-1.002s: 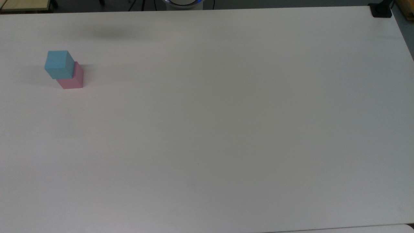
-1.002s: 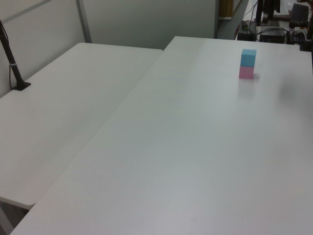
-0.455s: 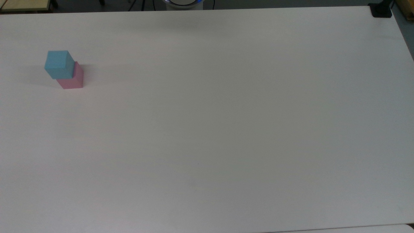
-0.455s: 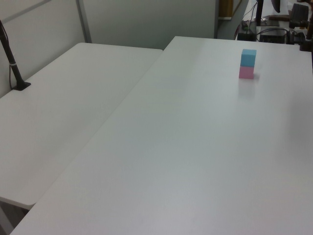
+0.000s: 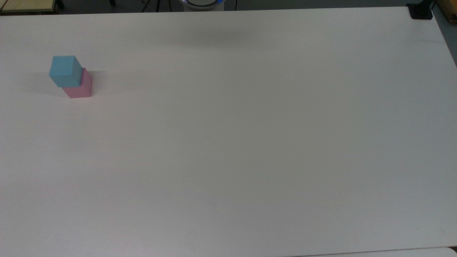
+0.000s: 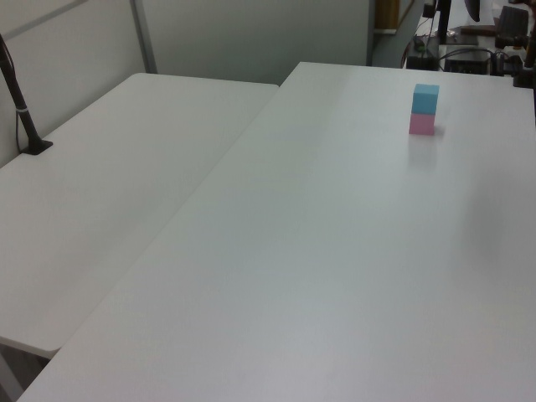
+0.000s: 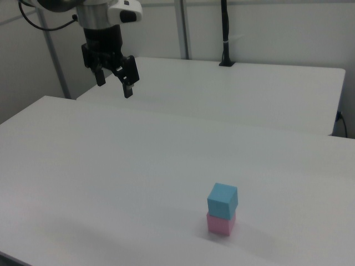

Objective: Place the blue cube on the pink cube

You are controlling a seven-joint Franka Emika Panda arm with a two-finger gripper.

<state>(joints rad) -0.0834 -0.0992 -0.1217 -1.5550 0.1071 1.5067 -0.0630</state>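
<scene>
The blue cube sits squarely on the pink cube at the lower right of the right view, while the pincer hangs released and empty at upper left, so stacking looks done and nothing more seems needed.

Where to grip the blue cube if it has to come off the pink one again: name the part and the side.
Take the blue cube by two opposite upright faces, coming straight down from above. It sits on the pink cube, turned a little against it, so the fingers should line up with the blue faces. The gripper hangs open, well away over the table, and nothing crowds the stack.
</scene>
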